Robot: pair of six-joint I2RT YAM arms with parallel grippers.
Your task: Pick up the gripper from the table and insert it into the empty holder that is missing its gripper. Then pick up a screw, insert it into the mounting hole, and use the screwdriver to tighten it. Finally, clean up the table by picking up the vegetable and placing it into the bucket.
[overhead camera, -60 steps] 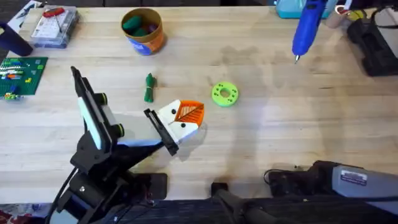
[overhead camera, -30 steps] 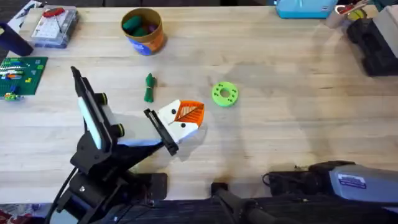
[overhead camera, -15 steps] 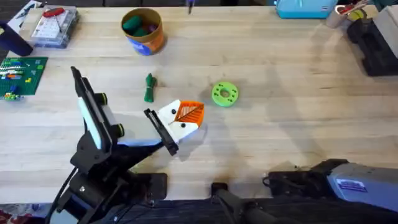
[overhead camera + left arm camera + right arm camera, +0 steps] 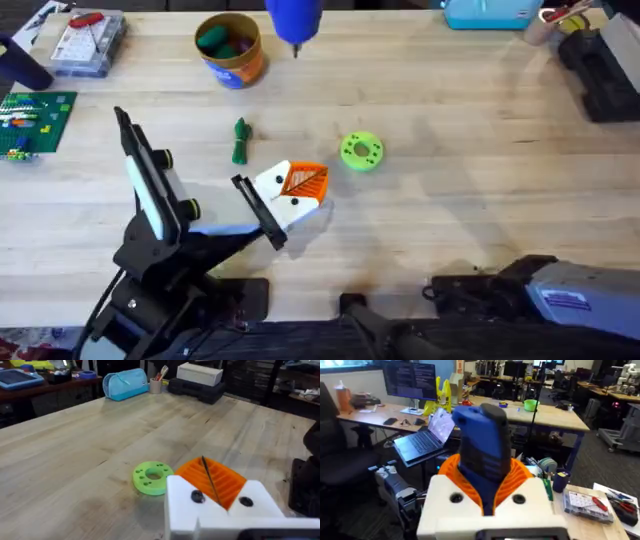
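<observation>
The white gripper with its orange ribbed pad sits against the black holder bar at the tip of my left arm, low over the table. My left gripper shows both orange pads together, only a thin dark line between them. My right gripper is shut on the blue screwdriver, raised high. From overhead the screwdriver hangs at the far edge, bit down, just right of the orange bucket. The dark green vegetable lies left of the gripper.
A lime-green ring lies right of the gripper, also close in the left wrist view as the ring. A clear parts box and green board sit far left. A blue pouch and black case stand far right.
The screwdriver went from the far right out of view, then came back at the far middle beside the bucket. The left arm and the table's things stayed put.
</observation>
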